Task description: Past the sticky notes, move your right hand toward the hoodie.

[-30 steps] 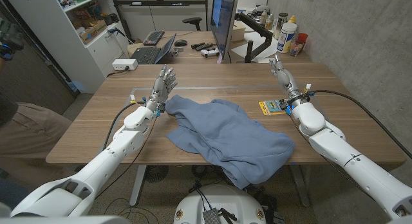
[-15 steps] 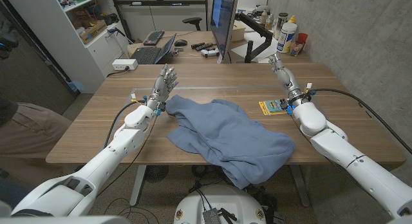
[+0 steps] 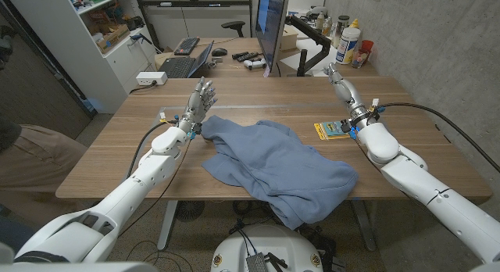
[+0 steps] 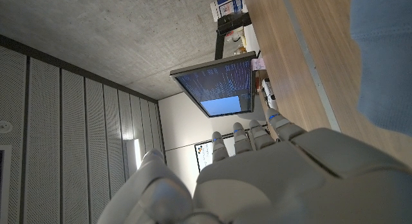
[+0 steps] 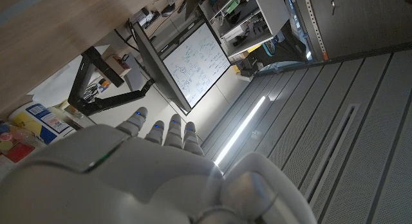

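Observation:
A crumpled blue hoodie [image 3: 273, 169] lies across the middle of the wooden table [image 3: 117, 151], one sleeve end hanging over the near edge. A yellow and blue pack of sticky notes [image 3: 330, 130] lies just right of it. My right hand [image 3: 341, 85] is raised behind the sticky notes, fingers straight and apart, holding nothing; its back shows in the right wrist view [image 5: 154, 166]. My left hand [image 3: 198, 101] stands at the hoodie's far left corner, fingers spread upward and empty, seen from behind in the left wrist view [image 4: 257, 172], where a hoodie [image 4: 386, 56] edge shows.
A monitor [image 3: 271, 26] on an arm stands at the table's far edge, with bottles [image 3: 349, 44] at the far right corner. A second desk with a laptop [image 3: 183, 62] sits behind. A shelf [image 3: 109, 30] stands at far left.
My right hand has risen slightly, with its forearm. The left hand and the hoodie are as before.

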Tool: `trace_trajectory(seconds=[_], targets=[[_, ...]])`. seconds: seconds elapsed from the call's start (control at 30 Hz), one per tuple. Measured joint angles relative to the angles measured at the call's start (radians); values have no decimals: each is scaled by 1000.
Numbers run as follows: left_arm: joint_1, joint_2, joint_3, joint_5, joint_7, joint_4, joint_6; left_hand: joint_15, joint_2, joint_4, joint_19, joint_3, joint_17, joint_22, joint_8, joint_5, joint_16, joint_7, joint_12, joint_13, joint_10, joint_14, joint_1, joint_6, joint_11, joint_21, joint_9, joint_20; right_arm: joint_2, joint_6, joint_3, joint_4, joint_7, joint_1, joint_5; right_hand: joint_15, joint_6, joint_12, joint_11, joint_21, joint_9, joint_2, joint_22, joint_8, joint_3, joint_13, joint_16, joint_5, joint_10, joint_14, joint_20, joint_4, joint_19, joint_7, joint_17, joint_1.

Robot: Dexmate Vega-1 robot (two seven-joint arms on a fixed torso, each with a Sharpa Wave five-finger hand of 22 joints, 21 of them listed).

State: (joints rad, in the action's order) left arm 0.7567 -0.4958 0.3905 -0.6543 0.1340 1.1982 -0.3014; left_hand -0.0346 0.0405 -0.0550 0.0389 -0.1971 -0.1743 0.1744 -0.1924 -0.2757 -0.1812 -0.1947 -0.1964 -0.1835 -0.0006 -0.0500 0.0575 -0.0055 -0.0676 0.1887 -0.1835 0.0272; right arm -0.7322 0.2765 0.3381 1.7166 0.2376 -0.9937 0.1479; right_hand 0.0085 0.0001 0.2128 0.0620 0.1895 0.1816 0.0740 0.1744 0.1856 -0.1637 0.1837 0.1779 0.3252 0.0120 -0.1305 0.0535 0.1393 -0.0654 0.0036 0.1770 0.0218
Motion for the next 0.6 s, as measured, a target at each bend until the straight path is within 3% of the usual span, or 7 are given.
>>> trace_trajectory(seconds=[0.6], targets=[[-13, 6, 0, -3, 16, -27, -8, 0, 0, 0, 0, 0, 0, 0, 0, 0, 0, 0, 0, 0, 0, -2, 0, 0, 0, 0, 0, 0, -39, -32, 13, 65, -2, -9, -116, -4, -6, -8, -8, 0, 0, 5, 0, 0, 3, 0, 0, 4, -27, -4, -5, -3, -5, -6, 0, 5]])
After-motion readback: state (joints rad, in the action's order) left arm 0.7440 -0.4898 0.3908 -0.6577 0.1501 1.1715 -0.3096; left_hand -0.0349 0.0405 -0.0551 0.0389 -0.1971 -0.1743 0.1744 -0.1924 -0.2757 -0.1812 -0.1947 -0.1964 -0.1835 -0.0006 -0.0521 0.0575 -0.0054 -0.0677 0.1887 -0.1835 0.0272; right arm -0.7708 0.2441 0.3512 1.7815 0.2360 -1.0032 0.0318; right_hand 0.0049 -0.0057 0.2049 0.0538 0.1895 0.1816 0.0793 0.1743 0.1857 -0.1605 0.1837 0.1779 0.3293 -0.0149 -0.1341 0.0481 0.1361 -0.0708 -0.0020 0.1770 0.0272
